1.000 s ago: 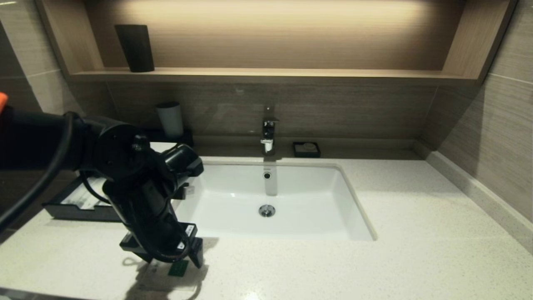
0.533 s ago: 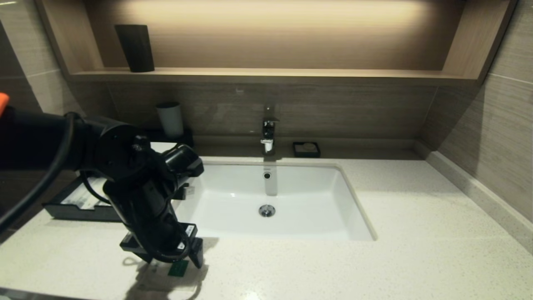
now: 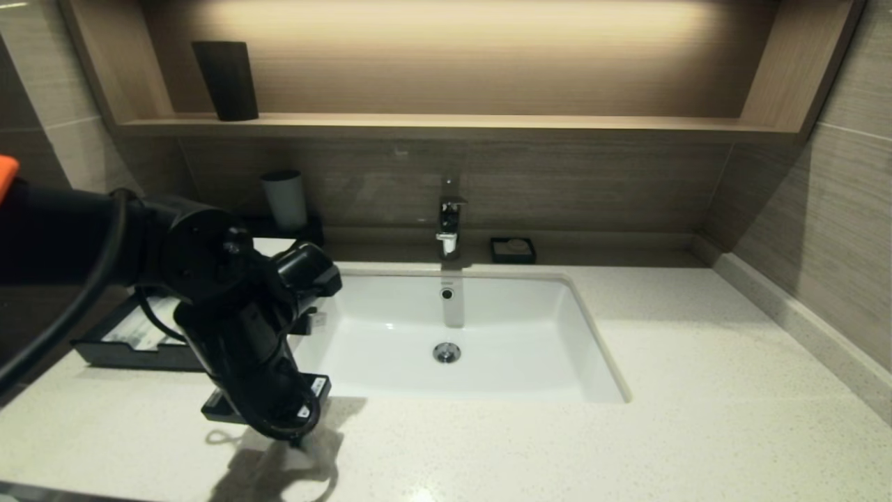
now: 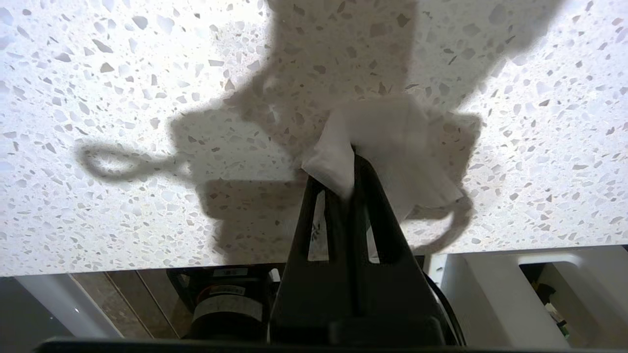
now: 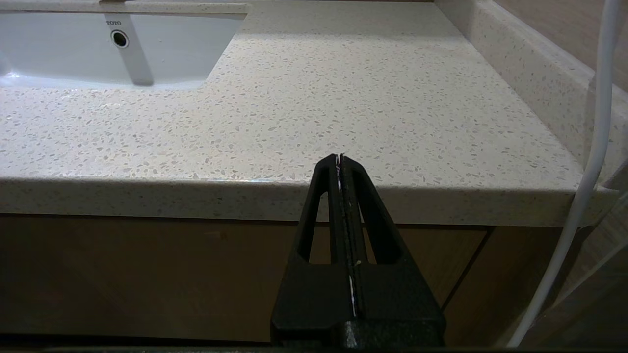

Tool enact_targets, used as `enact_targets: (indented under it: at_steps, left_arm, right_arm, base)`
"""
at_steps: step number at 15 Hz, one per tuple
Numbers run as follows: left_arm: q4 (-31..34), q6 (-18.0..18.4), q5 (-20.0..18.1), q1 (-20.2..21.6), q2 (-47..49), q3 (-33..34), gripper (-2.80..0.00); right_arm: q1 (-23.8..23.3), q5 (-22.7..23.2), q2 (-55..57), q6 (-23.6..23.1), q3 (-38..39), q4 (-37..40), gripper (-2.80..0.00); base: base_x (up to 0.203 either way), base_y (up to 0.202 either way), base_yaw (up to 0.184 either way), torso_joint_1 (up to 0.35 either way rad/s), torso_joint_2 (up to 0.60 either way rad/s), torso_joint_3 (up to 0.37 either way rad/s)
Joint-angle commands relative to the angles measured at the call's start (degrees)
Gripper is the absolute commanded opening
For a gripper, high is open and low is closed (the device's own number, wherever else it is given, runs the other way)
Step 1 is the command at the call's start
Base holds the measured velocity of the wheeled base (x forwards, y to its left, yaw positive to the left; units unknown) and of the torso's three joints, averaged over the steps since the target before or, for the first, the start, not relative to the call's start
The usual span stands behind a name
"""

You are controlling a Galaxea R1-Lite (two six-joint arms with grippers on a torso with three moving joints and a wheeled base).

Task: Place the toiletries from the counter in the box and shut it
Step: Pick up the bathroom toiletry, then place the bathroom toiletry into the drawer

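Left gripper point(image 4: 352, 156) points down at the counter point(image 3: 627, 432), pinching the packet point(image 4: 387, 132). Right gripper point(image 5: 340, 158), pressed together, sits parked above the counter edge.

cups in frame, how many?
2. A dark cup stands on the wooden shelf at its left end. A pale cup stands below it against the wall, behind the black box. The left arm may hide others.

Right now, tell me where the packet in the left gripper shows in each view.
Head view: hidden under the left gripper at the near left of the counter, in front of the basin.
Left wrist view: the pale packet is pinched between the shut fingers, crumpled just above the stone.
Right wrist view: not in it.
Shared landmark: the speckled counter, seen in all three.
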Motion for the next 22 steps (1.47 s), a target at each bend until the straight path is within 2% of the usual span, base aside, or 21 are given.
enact_targets:
  at_steps: [1,8,13,16,22]
  left_arm:
    - [0.32,-0.09,0.13,0.06,-0.08,0.01,-2.80]
    - [0.74,-0.18,0.94,0.93,-3.36,-1.45,-2.80]
    - [2.48,0.45,2.43,8.35,-6.84,-7.20,-2.80]
    - [2.41,2.08,2.61,12.31,-6.96,-9.93,-2.80]
    - [1.94,2.20,2.53,19.72,-1.68,-18.73,-2.80]
  right_arm:
    - [0.00,0.00,0.00,-0.04,0.00,0.00,-2.80]
    - [0.00,0.00,0.00,-0.04,0.00,0.00,-2.80]
    - [0.00,0.00,0.00,-0.04,0.00,0.00,-2.80]
    - [0.00,0.00,0.00,-0.04,0.00,0.00,-2.80]
    - [0.00,0.00,0.00,-0.04,0.00,0.00,-2.80]
  base:
    - [0.000,0.000,0.000,0.000,0.00,0.000]
    - [0.000,0.000,0.000,0.000,0.00,0.000]
    - [0.000,0.000,0.000,0.000,0.00,0.000]
    - [0.000,0.000,0.000,0.000,0.00,0.000]
    - [0.000,0.000,0.000,0.000,0.00,0.000]
